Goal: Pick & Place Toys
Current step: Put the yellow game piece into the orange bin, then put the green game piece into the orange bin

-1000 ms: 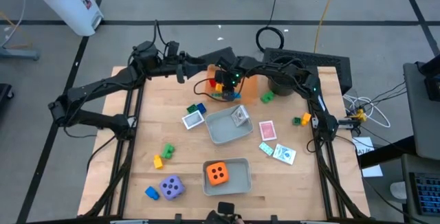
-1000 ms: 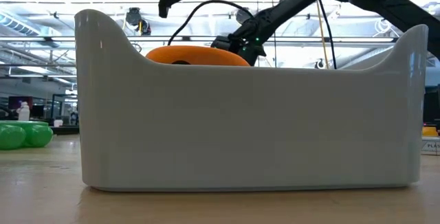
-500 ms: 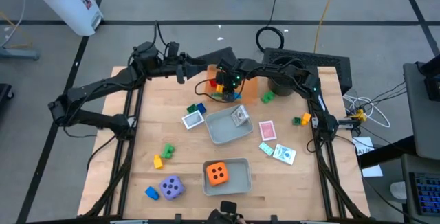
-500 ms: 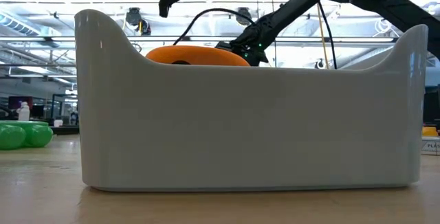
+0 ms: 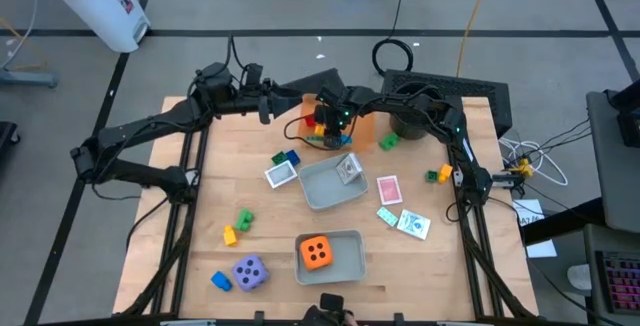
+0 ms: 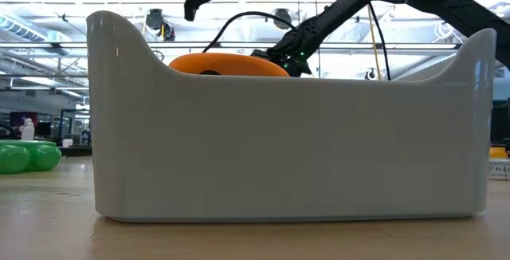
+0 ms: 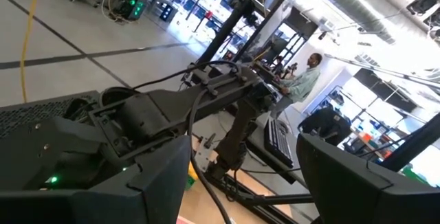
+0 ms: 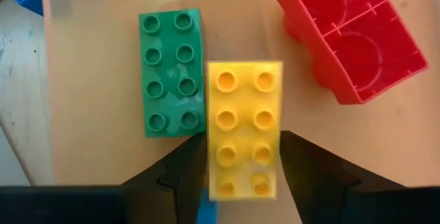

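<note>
Right wrist view: right gripper (image 8: 244, 176) jaws flank yellow brick (image 8: 245, 129) beside green brick (image 8: 172, 71); grip uncertain.

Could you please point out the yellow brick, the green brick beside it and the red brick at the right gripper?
Yellow brick (image 8: 245, 128), right wrist view, its studded top.
Green brick (image 8: 172, 73), right wrist view, its studded top.
Red brick (image 8: 350, 38), right wrist view, its hollow underside.

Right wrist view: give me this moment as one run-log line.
right gripper: astride yellow brick | beside: green brick, red brick | left gripper: idle, rear of table
</note>
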Robot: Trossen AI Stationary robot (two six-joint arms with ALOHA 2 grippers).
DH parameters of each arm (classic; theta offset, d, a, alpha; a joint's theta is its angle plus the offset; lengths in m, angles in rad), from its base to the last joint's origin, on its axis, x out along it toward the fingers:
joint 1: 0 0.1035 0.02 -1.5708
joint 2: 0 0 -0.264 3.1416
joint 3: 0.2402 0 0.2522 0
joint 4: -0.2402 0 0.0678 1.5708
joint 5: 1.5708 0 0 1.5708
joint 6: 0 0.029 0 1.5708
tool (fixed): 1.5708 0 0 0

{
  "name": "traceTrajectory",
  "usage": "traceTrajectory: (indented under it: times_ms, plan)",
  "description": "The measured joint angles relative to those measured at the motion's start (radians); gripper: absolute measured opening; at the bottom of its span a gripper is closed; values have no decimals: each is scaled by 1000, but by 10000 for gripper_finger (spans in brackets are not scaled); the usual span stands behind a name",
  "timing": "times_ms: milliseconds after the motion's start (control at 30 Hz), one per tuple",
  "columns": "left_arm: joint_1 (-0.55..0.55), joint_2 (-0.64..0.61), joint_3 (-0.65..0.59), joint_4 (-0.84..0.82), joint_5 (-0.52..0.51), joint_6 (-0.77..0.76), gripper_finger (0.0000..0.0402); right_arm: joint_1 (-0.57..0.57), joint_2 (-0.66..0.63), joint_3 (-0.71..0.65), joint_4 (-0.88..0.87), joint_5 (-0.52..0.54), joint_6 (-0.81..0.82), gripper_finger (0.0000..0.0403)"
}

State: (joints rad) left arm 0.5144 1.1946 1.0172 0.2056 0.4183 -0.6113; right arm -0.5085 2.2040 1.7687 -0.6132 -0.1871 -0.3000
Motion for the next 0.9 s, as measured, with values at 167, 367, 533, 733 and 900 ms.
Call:
traceTrajectory:
  times_ms: [167,367,533,733,900]
  plan:
    - [0,0,0,0,0,0,273,0,0,0,8,0,0,203]
    - [1,0,0,0,0,18,273,0,-26,-1,11,0,5,212]
    - [17,0,0,0,11,30,273,0,-77,-1,17,-4,7,207]
    - [60,-28,0,-95,61,29,273,-1,-153,-1,53,-88,42,207]
    - [70,-79,0,-359,60,82,273,-1,-211,0,106,-171,170,206]
